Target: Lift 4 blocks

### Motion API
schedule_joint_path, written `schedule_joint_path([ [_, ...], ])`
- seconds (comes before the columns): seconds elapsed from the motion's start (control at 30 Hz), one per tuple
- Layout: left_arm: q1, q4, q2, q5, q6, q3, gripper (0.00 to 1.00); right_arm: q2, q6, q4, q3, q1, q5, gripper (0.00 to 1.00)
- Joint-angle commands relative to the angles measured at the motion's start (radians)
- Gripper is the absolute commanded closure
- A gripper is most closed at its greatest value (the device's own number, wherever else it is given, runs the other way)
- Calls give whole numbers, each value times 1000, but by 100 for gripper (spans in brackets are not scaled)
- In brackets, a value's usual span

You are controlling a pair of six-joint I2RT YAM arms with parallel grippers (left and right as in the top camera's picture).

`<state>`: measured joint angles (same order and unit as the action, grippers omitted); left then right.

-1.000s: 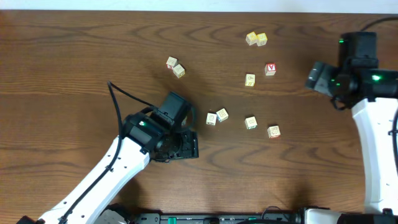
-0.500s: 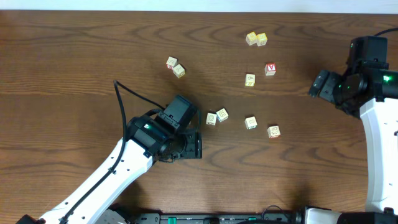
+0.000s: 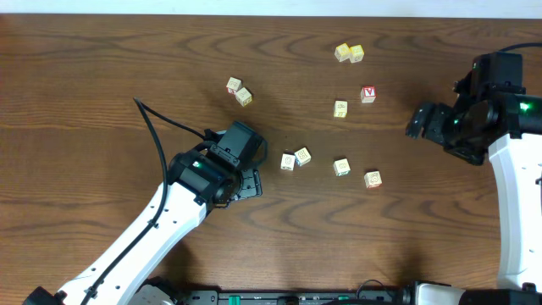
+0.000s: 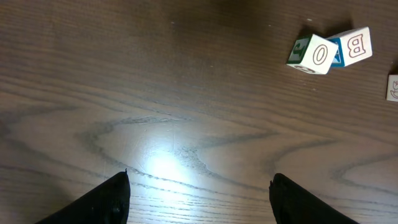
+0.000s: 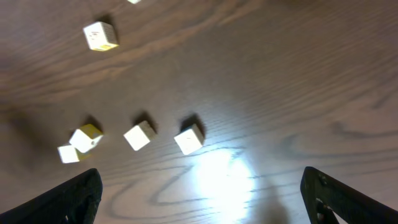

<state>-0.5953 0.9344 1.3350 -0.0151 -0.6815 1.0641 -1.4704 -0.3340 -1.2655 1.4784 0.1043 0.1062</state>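
The left gripper (image 4: pixel 200 198) hangs well above the table (image 3: pixel 85 85), jaws spread wide with nothing between them. Two touching blocks (image 4: pixel 314 53) sit ahead, off to its right. The right gripper (image 5: pixel 202 200) is wider still and empty, the other two blocks (image 5: pixel 188 138) lying ahead of it, slightly apart.

Bare surface (image 3: pixel 102 76) lies open between the left gripper (image 3: pixel 251 183) and the touching pair of blocks (image 3: pixel 289 161); no gap for a jaw splits that pair. The two lone blocks (image 3: pixel 341 167) to their right stand apart, with clear wood all round. Only open surface separates the right gripper (image 3: pixel 417 124) from the red-faced cube (image 3: pixel 367 94).
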Motion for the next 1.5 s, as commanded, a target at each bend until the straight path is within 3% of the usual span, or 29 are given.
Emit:
schedule_joint_path([
  [0.0,5,1,6,-27,-12,-14,28,11,-21,11,13,-8,56,1],
  [0.37,5,-2,6,-27,-12,-14,28,11,-8,19,13,-8,47,1],
  [0.5,5,-1,6,-48,-12,-14,28,11,-14,27,13,-7,-127,1],
  [0.53,6,2,6,-80,-13,-14,28,11,-55,20,13,-6,-230,1],
  [0.67,58,15,6,-124,-66,-14,28,11,-131,26,13,18,-334,1],
  [0.93,159,11,6,-74,-72,-14,28,11,-134,77,13,43,-319,1],
  [1.13,177,5,6,-76,29,-14,28,11,-133,101,13,43,-198,1],
  [1.3,309,58,6,-39,8,-14,27,11,-133,93,13,42,-116,1],
  [1.47,376,76,6,53,109,-14,27,11,-134,96,13,24,-84,1],
])
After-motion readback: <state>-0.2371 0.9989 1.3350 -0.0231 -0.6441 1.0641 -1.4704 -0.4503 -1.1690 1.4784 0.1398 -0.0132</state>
